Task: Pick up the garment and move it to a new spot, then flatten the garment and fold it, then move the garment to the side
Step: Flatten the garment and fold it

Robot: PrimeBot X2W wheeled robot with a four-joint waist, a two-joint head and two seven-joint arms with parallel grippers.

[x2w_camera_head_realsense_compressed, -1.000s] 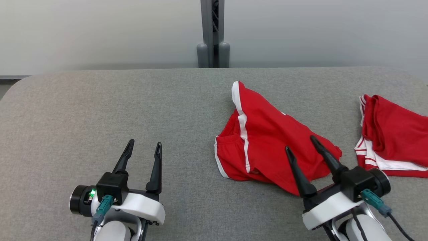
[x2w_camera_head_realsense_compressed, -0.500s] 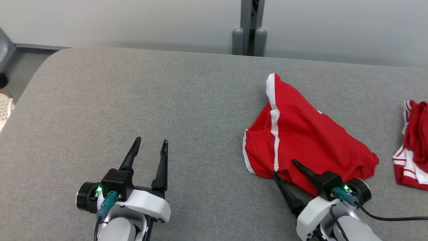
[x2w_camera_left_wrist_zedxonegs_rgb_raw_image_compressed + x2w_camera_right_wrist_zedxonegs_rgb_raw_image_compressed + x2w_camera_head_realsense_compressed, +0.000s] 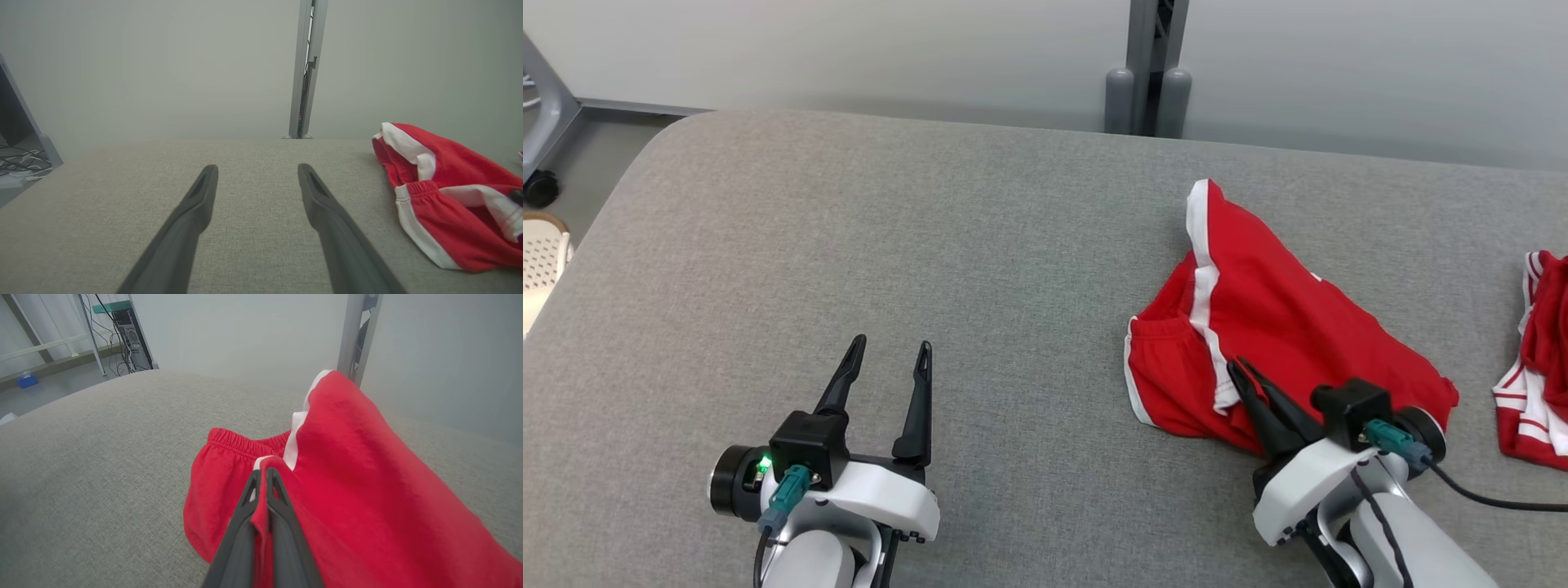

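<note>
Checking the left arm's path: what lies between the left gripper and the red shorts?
Just bare grey table between left gripper and red shorts, per head view.

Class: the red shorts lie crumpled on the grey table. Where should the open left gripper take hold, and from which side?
Probably the gathered waistband of the red shorts, approached low from the robot's left by the left gripper. That hem stands raised, faces that side, and lies clear of where the right gripper pinches.
</note>
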